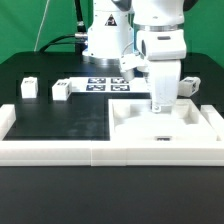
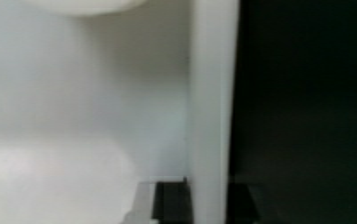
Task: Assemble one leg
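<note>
My gripper [image 1: 163, 104] reaches straight down onto the far edge of the large flat white panel [image 1: 190, 125], which lies at the exterior view's right. In the wrist view the two dark fingers [image 2: 173, 203] stand on either side of the panel's raised rim [image 2: 209, 100], and the gripper [image 2: 207, 195] looks shut on it. There is white panel surface on one side of the rim and black table on the other. Three small white legs lie on the table with nothing holding them: one [image 1: 30, 88] and another [image 1: 62, 90] at the left, and a third [image 1: 188, 86] behind the panel.
A white raised wall [image 1: 50, 150] runs along the front of the black table and up its right side, and the panel sits against it. The marker board [image 1: 105, 84] lies behind the panel, near the robot's base [image 1: 105, 40].
</note>
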